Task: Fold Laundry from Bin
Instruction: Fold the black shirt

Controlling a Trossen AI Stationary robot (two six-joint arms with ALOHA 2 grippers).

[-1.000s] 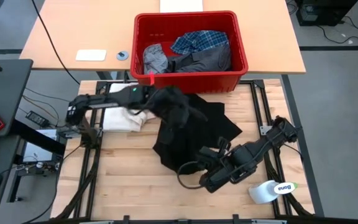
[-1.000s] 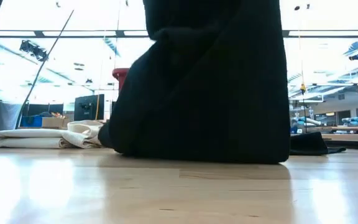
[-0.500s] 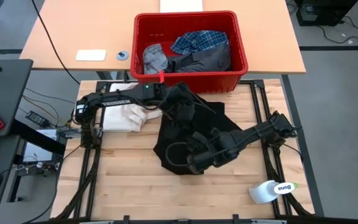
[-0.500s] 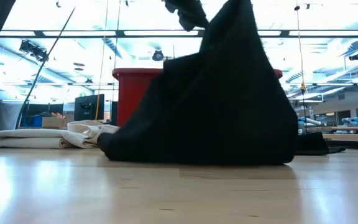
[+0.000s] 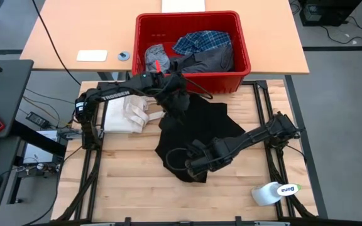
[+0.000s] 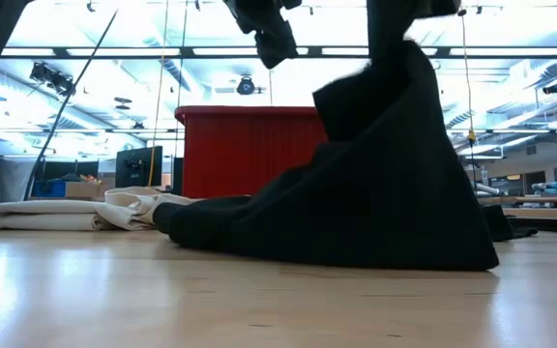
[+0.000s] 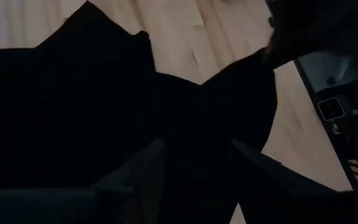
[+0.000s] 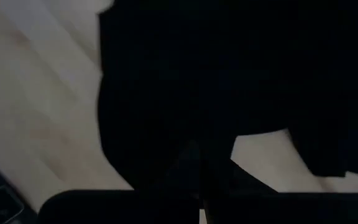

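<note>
I've one large black garment (image 5: 197, 129) out on the wooden counter (image 5: 131, 188), unfolded; my right hand (image 5: 190, 168) pinches its edge, left hand (image 5: 171, 85) released above. Plaid and grey laundry (image 5: 197, 50) waits in the red plastic bin (image 5: 241, 50).

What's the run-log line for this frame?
left gripper: open, above black garment | right gripper: shut on black garment | bin: holds more laundry

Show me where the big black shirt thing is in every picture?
High view: the black garment lies mid-table, just in front of the red bin.
Low view: black garment fills the middle, one part lifted up, red bin behind it.
Left wrist view: black garment spreads over the wooden table.
Right wrist view: black garment fills most of it.
Shared landmark: the pale wooden tabletop.
</note>
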